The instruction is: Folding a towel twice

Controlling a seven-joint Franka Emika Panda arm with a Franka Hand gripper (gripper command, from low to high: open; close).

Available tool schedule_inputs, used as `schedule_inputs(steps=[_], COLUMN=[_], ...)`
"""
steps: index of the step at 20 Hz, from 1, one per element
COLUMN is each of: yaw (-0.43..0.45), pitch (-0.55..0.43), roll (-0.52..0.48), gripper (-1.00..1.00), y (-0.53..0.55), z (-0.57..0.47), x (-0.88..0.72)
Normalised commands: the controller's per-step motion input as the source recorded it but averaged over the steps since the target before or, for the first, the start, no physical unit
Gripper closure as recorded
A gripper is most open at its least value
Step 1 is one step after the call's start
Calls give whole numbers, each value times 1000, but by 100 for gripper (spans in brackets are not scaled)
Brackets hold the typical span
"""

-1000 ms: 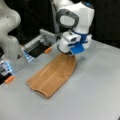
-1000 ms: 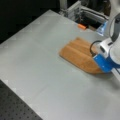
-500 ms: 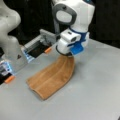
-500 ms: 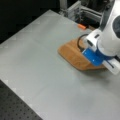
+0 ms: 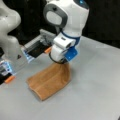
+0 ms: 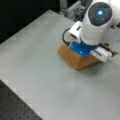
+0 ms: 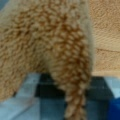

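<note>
Gripper (image 5: 62, 62) lifting one edge of the orange-brown towel (image 5: 48, 81) off the grey table (image 5: 95, 95).

Its jaws pinch the raised terry edge, which fills the wrist view; the rest lies flat toward a front view's left.

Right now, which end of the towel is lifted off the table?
The end under the gripper: the towel rises there, while its opposite end, toward a front view's bottom-left, lies flat.

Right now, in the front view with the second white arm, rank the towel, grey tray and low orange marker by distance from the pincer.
1. Towel, held in the pincer, hanging below it.
2. Grey tray, to the view's left.
3. Orange marker, far left edge.
</note>
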Motion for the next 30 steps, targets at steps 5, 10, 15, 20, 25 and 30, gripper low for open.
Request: schedule_inputs(steps=[5, 10, 15, 20, 25, 30], yaw=[127, 130, 179, 172, 203, 219], pitch=[2, -101, -148, -162, -173, -152], roll=[122, 75, 67, 35, 61, 98], gripper=[100, 100, 100, 100, 100, 100], y=[-195, -231, -265, -381, -373, -305], z=[-69, -153, -136, -184, -227, -223], x=[-60, -88, -95, -117, -74, 19])
